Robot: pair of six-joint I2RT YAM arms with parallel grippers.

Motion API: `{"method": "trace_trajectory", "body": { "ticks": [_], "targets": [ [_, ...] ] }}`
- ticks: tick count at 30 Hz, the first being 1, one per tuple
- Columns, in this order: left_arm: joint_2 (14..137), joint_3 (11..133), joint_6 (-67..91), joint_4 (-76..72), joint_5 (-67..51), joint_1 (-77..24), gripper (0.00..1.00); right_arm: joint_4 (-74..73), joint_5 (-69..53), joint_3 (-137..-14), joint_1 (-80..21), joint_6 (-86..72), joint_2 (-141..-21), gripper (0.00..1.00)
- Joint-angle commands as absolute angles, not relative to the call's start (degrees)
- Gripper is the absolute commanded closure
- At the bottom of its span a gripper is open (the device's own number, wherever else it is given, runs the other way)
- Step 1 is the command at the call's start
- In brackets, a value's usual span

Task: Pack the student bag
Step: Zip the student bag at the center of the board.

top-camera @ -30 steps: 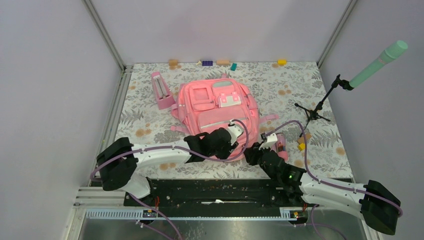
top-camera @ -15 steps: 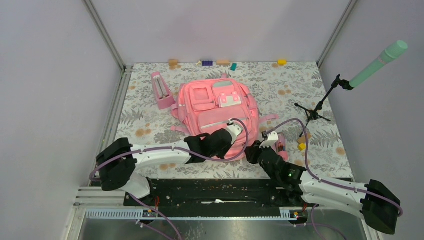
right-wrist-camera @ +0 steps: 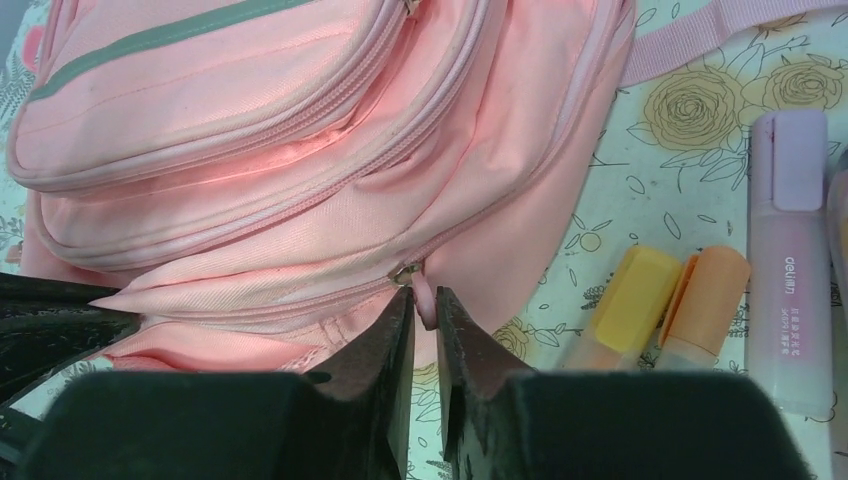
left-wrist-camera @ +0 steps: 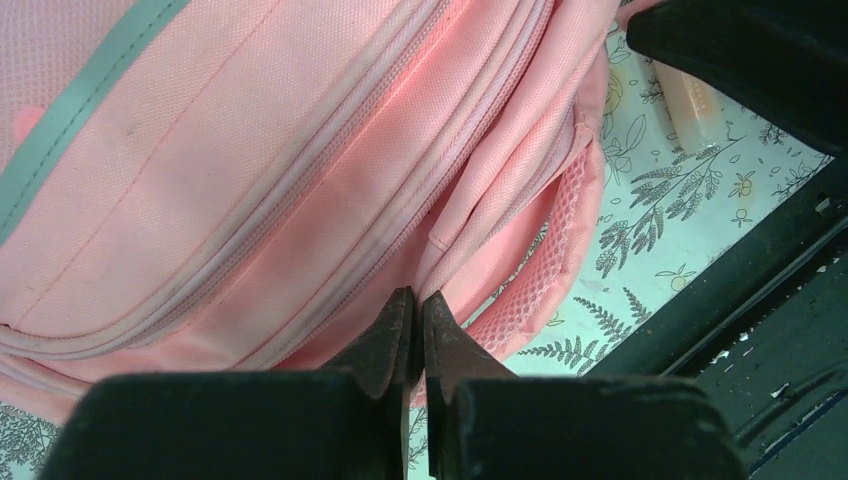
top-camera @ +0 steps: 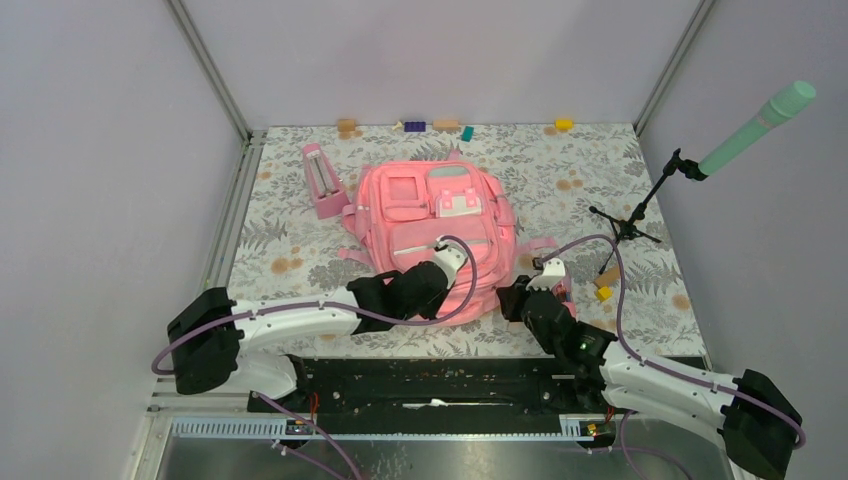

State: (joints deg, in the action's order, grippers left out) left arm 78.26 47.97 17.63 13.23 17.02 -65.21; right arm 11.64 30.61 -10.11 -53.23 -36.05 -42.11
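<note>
The student bag (top-camera: 430,215) is a large pink backpack lying flat mid-table, front pockets up. My left gripper (top-camera: 447,268) is at its near edge. In the left wrist view this gripper (left-wrist-camera: 416,300) is shut, its tips pinching a fold of the bag's (left-wrist-camera: 250,170) pink fabric beside a zip seam. My right gripper (top-camera: 512,295) is at the bag's near right corner. In the right wrist view it (right-wrist-camera: 425,300) is shut on the pink zipper pull (right-wrist-camera: 424,292) hanging from the slider on the bag (right-wrist-camera: 300,150).
A pink triangular stand (top-camera: 323,180) lies left of the bag. A microphone stand (top-camera: 640,215) is at the right. A yellow highlighter (right-wrist-camera: 630,300), an orange one (right-wrist-camera: 710,300) and a pale purple stick (right-wrist-camera: 790,250) lie right of my right gripper. Small blocks (top-camera: 415,126) line the far edge.
My left gripper has gone from open to shut on the bag's fabric, and that arm has moved slightly left. The bag has barely moved. The right jaws have tightened on the pull.
</note>
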Motion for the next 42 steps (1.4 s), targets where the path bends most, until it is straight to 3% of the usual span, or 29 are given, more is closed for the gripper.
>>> {"method": "trace_trajectory", "body": {
  "ticks": [1,16,42],
  "targets": [
    [73.8,47.4,19.4,13.9,21.8,-65.1,1.0,10.4,32.7,-10.8,-51.0,-33.0,-42.3,1.0],
    [66.9,45.0,21.4,17.2,25.7,-64.2,1.0,14.1,31.8,-9.3,-47.6,-31.3,-44.9,1.0],
    [56.5,40.9,25.1,24.3,29.0,-62.1,1.0,24.6,23.4,-15.4,-37.2,-26.3,-59.8,1.0]
  ]
}}
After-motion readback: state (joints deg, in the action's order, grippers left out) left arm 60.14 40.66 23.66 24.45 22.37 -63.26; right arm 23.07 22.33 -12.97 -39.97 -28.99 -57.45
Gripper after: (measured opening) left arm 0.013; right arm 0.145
